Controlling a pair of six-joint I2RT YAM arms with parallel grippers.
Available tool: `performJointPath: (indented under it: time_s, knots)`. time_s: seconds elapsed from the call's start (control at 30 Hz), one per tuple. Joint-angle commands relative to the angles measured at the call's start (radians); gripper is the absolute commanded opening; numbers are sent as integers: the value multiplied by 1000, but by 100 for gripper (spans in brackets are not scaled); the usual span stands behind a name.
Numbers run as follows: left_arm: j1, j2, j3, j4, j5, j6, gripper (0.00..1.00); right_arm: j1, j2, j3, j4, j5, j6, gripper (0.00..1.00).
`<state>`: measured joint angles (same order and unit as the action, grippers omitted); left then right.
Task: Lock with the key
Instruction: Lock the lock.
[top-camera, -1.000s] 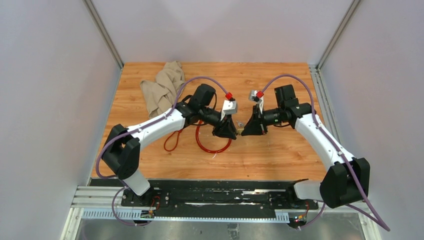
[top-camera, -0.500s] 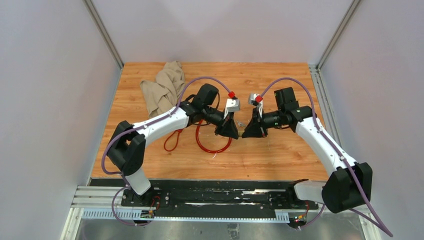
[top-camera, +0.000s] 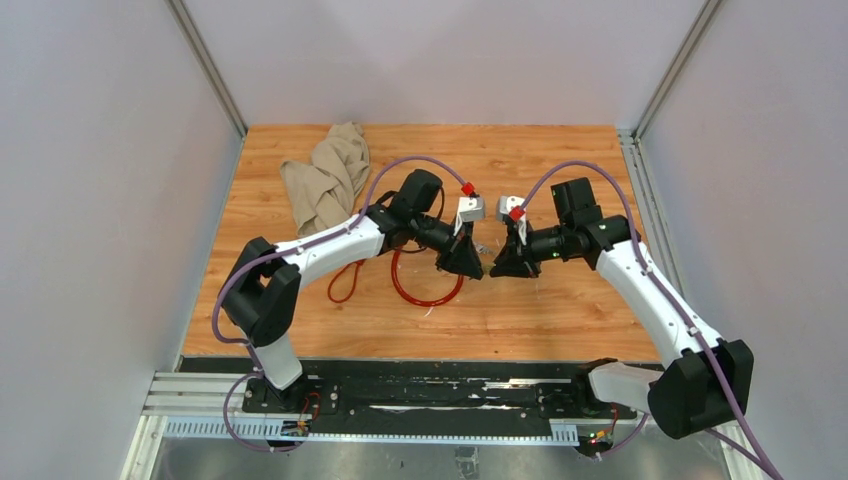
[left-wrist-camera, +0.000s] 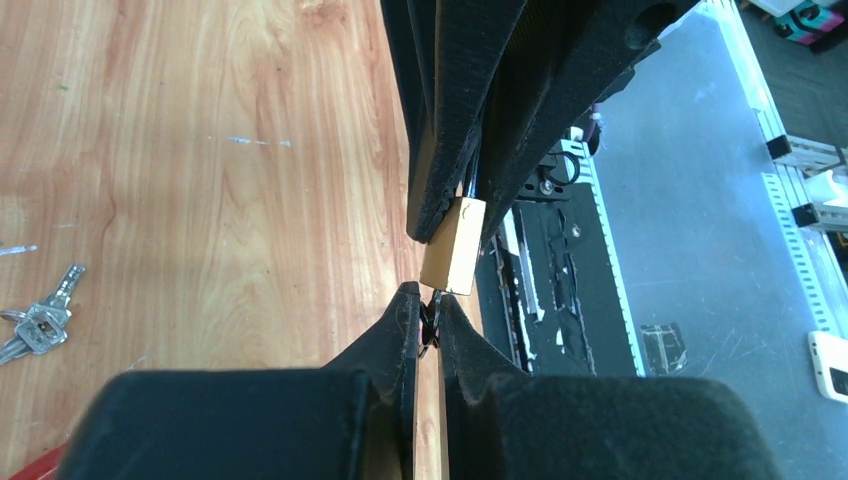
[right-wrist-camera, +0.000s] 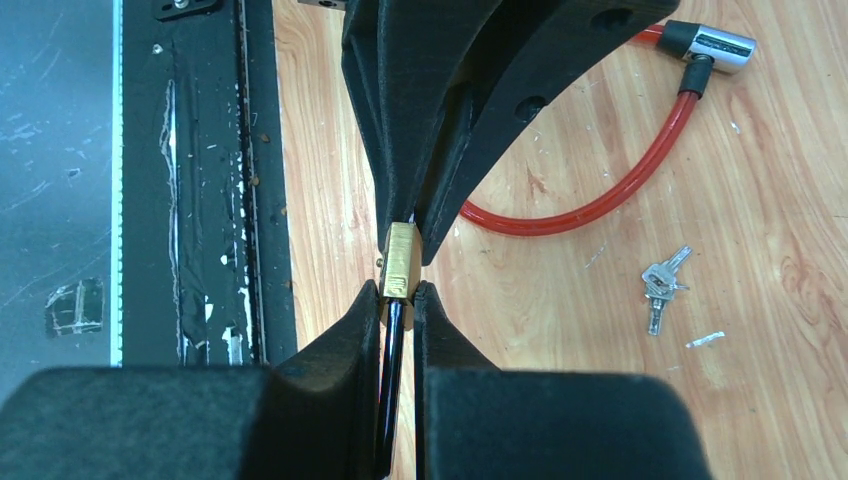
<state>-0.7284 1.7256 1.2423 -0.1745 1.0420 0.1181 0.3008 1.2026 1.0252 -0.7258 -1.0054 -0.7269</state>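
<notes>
My right gripper (right-wrist-camera: 398, 296) is shut on a small brass padlock (right-wrist-camera: 398, 262), its dark shackle running back between the fingers. My left gripper (left-wrist-camera: 429, 302) meets it tip to tip and is shut on the small dark metal key with a ring at the padlock's (left-wrist-camera: 452, 245) free end. Both grippers (top-camera: 472, 266) (top-camera: 497, 267) hold it above the table's middle. A bunch of tiny silver keys (right-wrist-camera: 662, 280) lies loose on the wood, touched by neither gripper. It also shows in the left wrist view (left-wrist-camera: 35, 322). The big red cable lock (right-wrist-camera: 590, 205) lies beside it.
A beige cloth (top-camera: 325, 175) lies crumpled at the back left. A short thin red loop (top-camera: 345, 282) lies under the left arm, next to the red cable loop (top-camera: 425, 297). The black rail (top-camera: 420, 392) runs along the near edge.
Both grippers, still joined at the padlock, have shifted slightly to the right and toward the near edge. The left arm has reached further right.
</notes>
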Motion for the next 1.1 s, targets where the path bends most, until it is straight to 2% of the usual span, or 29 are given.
performJointPath:
  time_s: [0.0, 0.77, 0.9, 0.97, 1.07]
  knots:
    - [13, -7, -27, 5, -44, -4, 0, -5, -30, 42, -80, 40, -54, 1]
    - [41, -38, -33, -77, -189, 115, 0, -61, -19, 65, -90, 51, -37, 1]
    - [21, -43, -61, -58, -322, 129, 0, -159, 14, 73, 50, 142, 214, 1]
    - [-32, -39, -87, -34, -405, 153, 0, -225, 46, 74, 134, 197, 388, 1]
    - [-109, 10, -92, -14, -467, 164, 0, -301, 130, 108, 147, 236, 549, 1]
